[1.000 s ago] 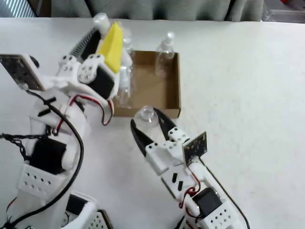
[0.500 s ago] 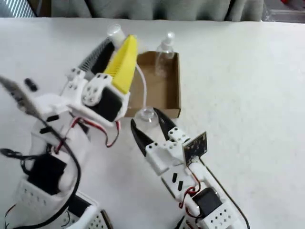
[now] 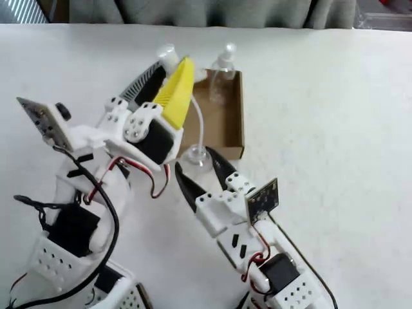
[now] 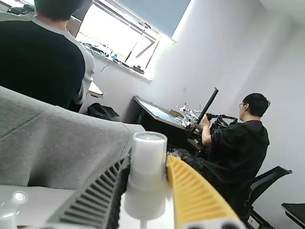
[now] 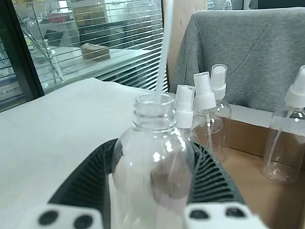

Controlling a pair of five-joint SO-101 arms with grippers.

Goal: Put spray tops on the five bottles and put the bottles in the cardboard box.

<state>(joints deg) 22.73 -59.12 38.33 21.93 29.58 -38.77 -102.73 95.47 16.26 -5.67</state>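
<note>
While the left gripper (image 3: 172, 64) hangs above the 11 o'clock corner of the box (image 3: 242, 109), I note its fingers are clamped on a spray top (image 3: 167, 51), one yellow finger and one black ribbed finger to either side of the white head. The tube (image 3: 199, 122) of that top runs down toward 6 o'clock and reaches the open neck of the bottle (image 3: 195, 154). I cannot tell how far it has gone in.

The bottle is clear, has no top and stands upright on the bench (image 3: 322, 129). It sits just outside the box's near wall, at the box's 6 o'clock. The right gripper (image 3: 196, 161) grips it, with a black curved finger pressed to each flank of the body.

From the right wrist I count four capped bottles (image 5: 206, 114) upright inside the box: three close together and one apart. In the high view, one stands at the box's 1 o'clock corner.
</note>
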